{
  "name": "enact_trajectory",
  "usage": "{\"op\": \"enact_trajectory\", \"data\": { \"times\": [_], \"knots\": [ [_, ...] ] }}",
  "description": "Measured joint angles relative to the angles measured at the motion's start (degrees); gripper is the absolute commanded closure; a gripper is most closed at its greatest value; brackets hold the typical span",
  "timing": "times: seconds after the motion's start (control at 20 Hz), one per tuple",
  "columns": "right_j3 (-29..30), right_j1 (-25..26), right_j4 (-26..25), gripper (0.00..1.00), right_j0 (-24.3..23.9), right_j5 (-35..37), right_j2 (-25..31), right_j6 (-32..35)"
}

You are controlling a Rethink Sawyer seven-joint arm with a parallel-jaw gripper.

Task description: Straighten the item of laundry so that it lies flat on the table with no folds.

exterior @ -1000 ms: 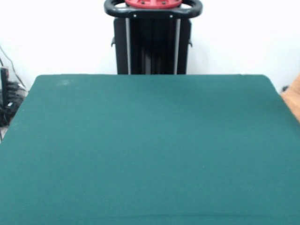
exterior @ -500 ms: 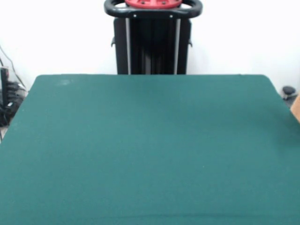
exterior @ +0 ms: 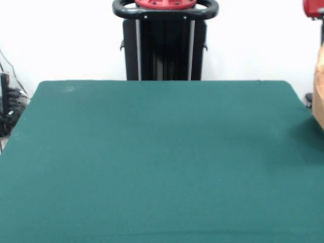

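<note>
The dark green table (exterior: pixel 152 162) fills most of the front view, with nothing lying on it. Only a narrow strip of the orange-tan towel (exterior: pixel 319 86) shows at the right edge. It hangs upright beside or above the table's far right corner, and most of it is cut off. A red part of my arm (exterior: pixel 314 7) shows at the top right corner, right above the towel. My gripper (exterior: pixel 321 33) is almost wholly cut off by the edge, so I cannot tell whether it holds the towel.
The black pedestal (exterior: pixel 165 45) with its red and black top stands behind the table's far edge. Cables and dark gear (exterior: pixel 7 109) lie off the table's left side. A small dark object (exterior: pixel 309 97) sits past the right corner.
The towel strip at the right edge shrank to a sliver, then reappeared taller and higher. The red arm part has come into view at the top right.
</note>
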Motion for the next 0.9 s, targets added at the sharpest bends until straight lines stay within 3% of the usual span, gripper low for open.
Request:
{"op": "enact_trajectory", "data": {
  "times": [0.4, 0.9],
  "knots": [
    [4.1, -3.9, -8.3, 1.0, -12.9, 0.0, 7.7, 0.0],
    [5.2, -3.3, -17.8, 1.0, -18.1, -0.5, 11.5, 0.0]
  ]
}}
